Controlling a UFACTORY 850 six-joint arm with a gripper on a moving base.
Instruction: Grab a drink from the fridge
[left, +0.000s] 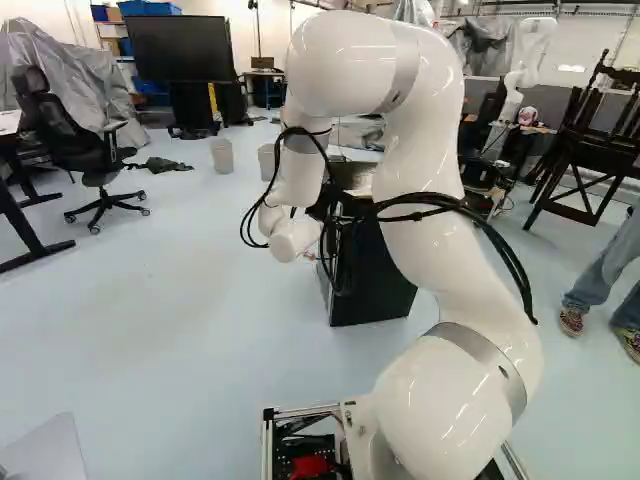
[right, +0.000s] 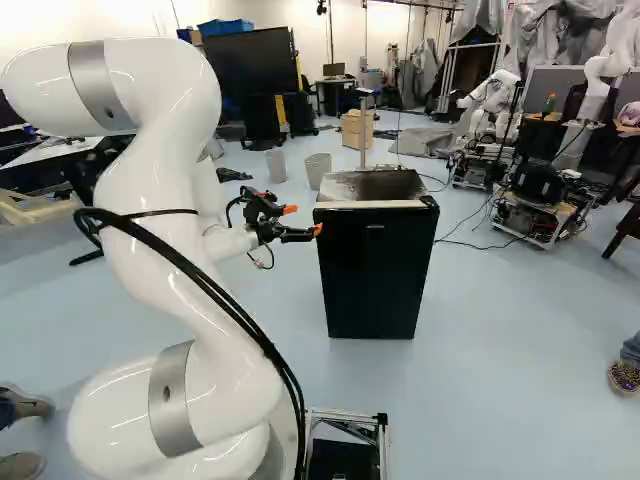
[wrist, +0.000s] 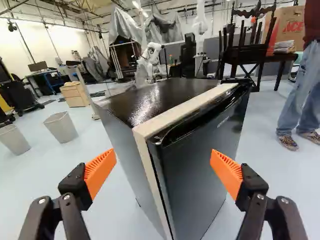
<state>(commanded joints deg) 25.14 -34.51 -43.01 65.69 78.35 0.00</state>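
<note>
Wrist view: end effector (wrist: 163, 159) open, fingers wide apart, touching nothing. Fridge (wrist: 162, 102) ahead, its door (wrist: 205, 162) apparently shut; door edge lies between the fingers, likely lined up so for prying it open.

Right base view: end effector left of the fridge, near its top, presumably kept high to meet the door's upper part.

Left base view: arm (left: 430, 220) partly hides fridge. Drink unseen, presumably inside, ahead of end effector.

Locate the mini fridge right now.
In the right base view, the mini fridge stands on the floor just right of the gripper; the wrist view shows it ahead of the open fingers.
</note>
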